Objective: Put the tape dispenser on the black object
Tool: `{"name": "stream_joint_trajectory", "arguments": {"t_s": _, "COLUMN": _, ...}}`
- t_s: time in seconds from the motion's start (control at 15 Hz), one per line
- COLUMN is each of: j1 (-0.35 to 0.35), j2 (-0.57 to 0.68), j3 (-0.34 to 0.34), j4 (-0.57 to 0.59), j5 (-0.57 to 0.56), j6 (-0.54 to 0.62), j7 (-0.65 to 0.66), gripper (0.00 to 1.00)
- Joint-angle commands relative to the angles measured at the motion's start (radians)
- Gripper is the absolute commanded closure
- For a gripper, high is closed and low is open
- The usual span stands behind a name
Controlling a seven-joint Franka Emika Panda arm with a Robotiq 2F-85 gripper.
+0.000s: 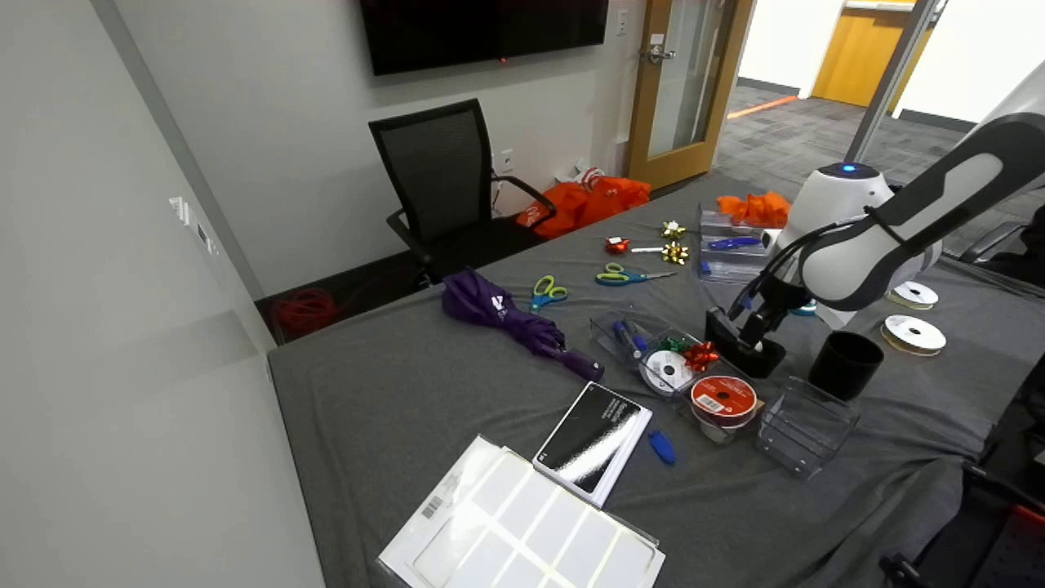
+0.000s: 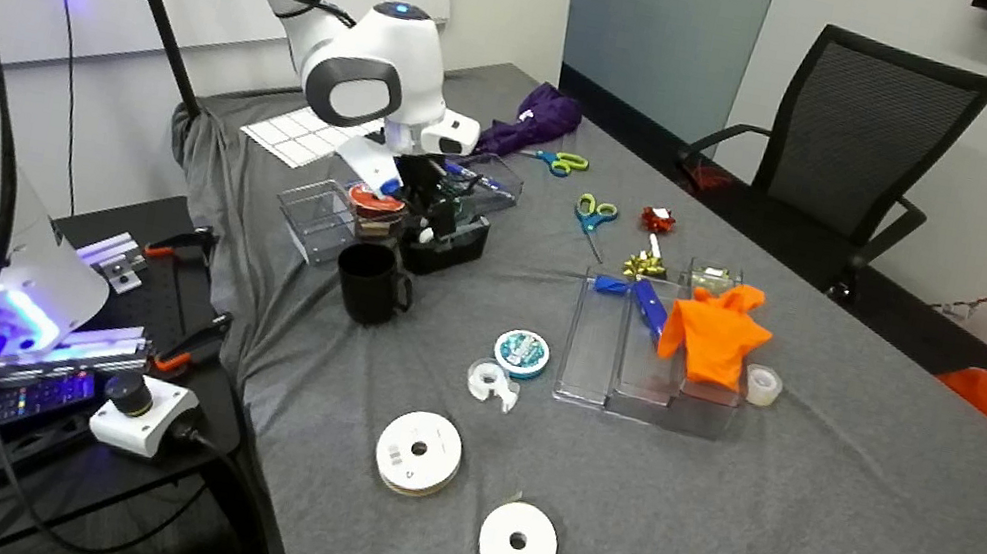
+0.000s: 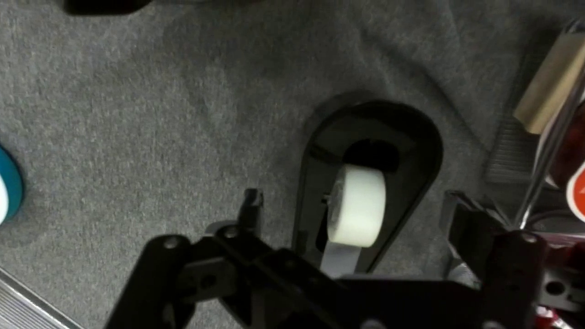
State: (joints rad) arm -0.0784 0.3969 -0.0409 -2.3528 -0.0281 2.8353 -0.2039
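Presently we log the tape dispenser (image 3: 365,187) resting on the cloth-covered bench (image 2: 817,517). We see the hand (image 3: 354,210) spread wide over the dispenser, clear of its sides; black mug (image 2: 365,285) stands near it.

The white robot arm with grey joint trim (image 2: 406,53) extends from the upper left. Its black mechanical gripper (image 2: 436,221) is located at the black plastic tape dispenser (image 2: 449,255), upper centre; contact cannot be determined. The black cylindrical mug (image 2: 369,282) stands upright just beside the dispenser, toward the lower left. Two flat white round spools (image 2: 415,471) lie at lower centre. The clear plastic compartment tray (image 2: 585,364), right of centre, carries crumpled bright-orange soft material (image 2: 714,338).
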Motion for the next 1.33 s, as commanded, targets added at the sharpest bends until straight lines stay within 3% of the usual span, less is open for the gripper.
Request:
{"name": "stream_joint_trajectory", "arguments": {"t_s": 0.0, "j1": -0.046, "j2": 0.023, "j3": 0.028, "j4": -0.009, "j5": -0.003, "j6": 0.045, "j7": -0.041, "gripper": 0.0}}
{"name": "stream_joint_trajectory", "arguments": {"t_s": 0.6, "j1": -0.117, "j2": 0.061, "j3": 0.093, "j4": -0.006, "j5": 0.021, "j6": 0.108, "j7": -0.074, "gripper": 0.0}}
{"name": "stream_joint_trajectory", "arguments": {"t_s": 0.67, "j1": -0.128, "j2": 0.065, "j3": 0.105, "j4": -0.002, "j5": 0.028, "j6": 0.11, "j7": -0.074, "gripper": 0.25}}
{"name": "stream_joint_trajectory", "arguments": {"t_s": 0.8, "j1": -0.147, "j2": 0.071, "j3": 0.127, "j4": 0.004, "j5": 0.038, "j6": 0.108, "j7": -0.075, "gripper": 0.33}}
{"name": "stream_joint_trajectory", "arguments": {"t_s": 1.0, "j1": -0.149, "j2": 0.083, "j3": 0.139, "j4": 0.019, "j5": 0.048, "j6": 0.1, "j7": -0.056, "gripper": 0.57}}
{"name": "stream_joint_trajectory", "arguments": {"t_s": 1.27, "j1": -0.139, "j2": 0.084, "j3": 0.133, "j4": 0.03, "j5": 0.052, "j6": 0.09, "j7": -0.041, "gripper": 0.59}}
